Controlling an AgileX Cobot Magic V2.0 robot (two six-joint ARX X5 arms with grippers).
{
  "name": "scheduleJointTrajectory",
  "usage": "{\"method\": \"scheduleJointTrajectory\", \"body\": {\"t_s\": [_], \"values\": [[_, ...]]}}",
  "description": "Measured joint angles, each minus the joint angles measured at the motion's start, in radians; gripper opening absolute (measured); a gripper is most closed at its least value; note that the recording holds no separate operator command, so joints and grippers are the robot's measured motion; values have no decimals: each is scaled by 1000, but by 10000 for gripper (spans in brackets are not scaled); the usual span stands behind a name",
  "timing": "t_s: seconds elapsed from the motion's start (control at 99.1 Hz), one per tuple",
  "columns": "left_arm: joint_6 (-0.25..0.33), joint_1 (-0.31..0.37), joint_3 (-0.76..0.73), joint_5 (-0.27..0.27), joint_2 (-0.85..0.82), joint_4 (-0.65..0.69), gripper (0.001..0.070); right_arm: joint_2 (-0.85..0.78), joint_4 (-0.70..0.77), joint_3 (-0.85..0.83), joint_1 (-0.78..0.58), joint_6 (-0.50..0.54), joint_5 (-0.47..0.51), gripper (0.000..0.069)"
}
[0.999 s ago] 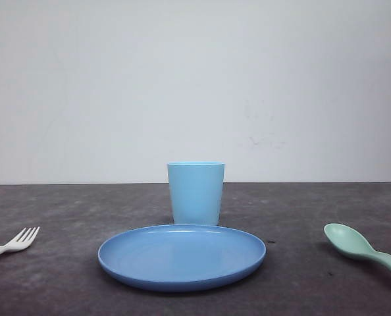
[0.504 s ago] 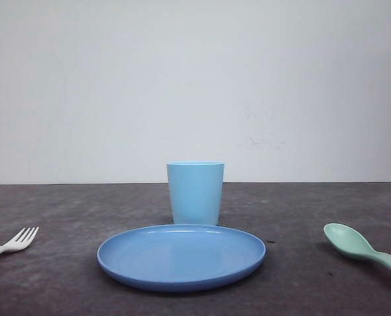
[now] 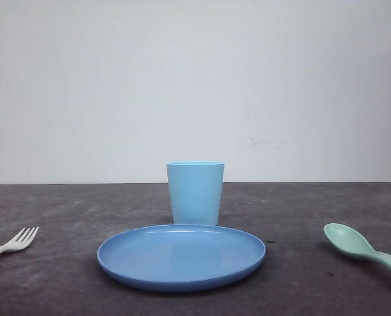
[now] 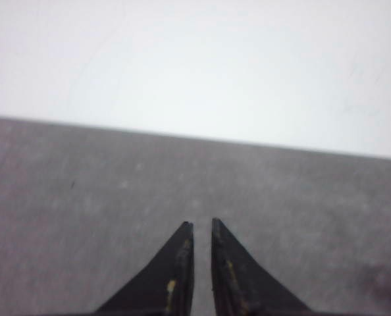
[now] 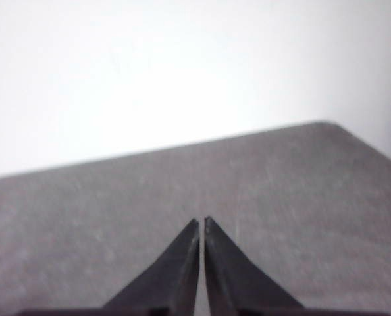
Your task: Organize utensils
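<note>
A small white fork [image 3: 12, 243] lies at the table's left edge, tines pointing toward the middle. At the right edge rests a mint-green spoon [image 3: 363, 249], its oval bowl toward the plate. My left gripper [image 4: 201, 224] hangs over bare grey table, its black fingers [image 4: 180, 263] a narrow slit apart with nothing between them. Over another bare patch, my right gripper [image 5: 201, 220] is shut, its tips almost touching, and holds nothing.
A round blue plate [image 3: 136, 253] sits at the centre front. Behind it stands a light blue cup [image 3: 195, 192]. A white wall backs the dark grey table [image 3: 301, 204], and a corner of the table [image 5: 327, 125] appears in the right wrist view.
</note>
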State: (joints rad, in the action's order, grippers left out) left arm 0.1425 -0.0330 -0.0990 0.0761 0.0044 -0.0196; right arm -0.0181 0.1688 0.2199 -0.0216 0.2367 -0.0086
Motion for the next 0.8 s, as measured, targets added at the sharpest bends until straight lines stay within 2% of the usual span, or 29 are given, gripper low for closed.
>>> {"method": "scheduleJointTrajectory", "body": {"t_s": [0.272,0.494,0.656,0.797], "values": [[5,0,-191,35,61,-19,24,-180,62,227,0,24,-84,10],[3,0,-414,50,220,-240,24,-406,226,443,0,-6,-143,10],[-45,0,-570,54,391,-419,24,-580,378,587,0,-73,-148,10],[-109,0,-615,51,554,-484,24,-725,448,626,0,-123,-148,10]]}}
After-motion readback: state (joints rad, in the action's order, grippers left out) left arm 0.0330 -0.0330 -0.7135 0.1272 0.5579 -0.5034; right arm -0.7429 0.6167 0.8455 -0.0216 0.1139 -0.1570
